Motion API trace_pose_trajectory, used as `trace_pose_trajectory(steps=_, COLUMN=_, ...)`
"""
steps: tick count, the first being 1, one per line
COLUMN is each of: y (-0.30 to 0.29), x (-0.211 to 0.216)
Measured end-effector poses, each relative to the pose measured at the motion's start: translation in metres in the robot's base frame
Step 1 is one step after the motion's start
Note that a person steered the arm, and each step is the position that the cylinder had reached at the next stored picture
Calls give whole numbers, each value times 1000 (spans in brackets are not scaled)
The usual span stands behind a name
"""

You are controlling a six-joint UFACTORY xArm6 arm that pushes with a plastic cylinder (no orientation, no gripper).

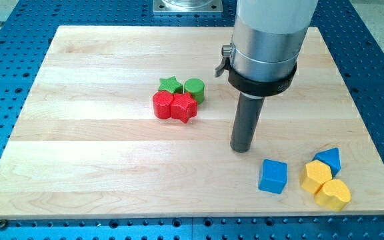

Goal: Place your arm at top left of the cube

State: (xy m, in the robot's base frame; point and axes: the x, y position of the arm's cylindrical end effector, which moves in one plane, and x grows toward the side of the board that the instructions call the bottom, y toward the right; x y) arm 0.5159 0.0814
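A blue cube (273,176) lies near the view's bottom right on the wooden board (99,133). My tip (241,149) rests on the board up and to the left of the cube, a short gap away, touching no block. The dark rod rises from it into the silver arm body (265,40).
A cluster of a green star (171,85), a green cylinder (195,89), a red cylinder (162,105) and a red star (184,107) sits left of the rod. Right of the cube lie a blue triangular block (329,160), a yellow hexagonal block (316,175) and a yellow heart-shaped block (333,195).
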Motion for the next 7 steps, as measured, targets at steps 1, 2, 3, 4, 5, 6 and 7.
trace_pose_trajectory(steps=1, y=2, x=0)
trace_pose_trajectory(steps=2, y=2, x=0)
trace_pose_trajectory(steps=3, y=3, x=0)
trace_pose_trajectory(steps=4, y=3, x=0)
trace_pose_trajectory(steps=5, y=-3, x=5)
trace_pose_trajectory(steps=6, y=-10, x=5)
trace_pose_trajectory(steps=7, y=-11, x=4)
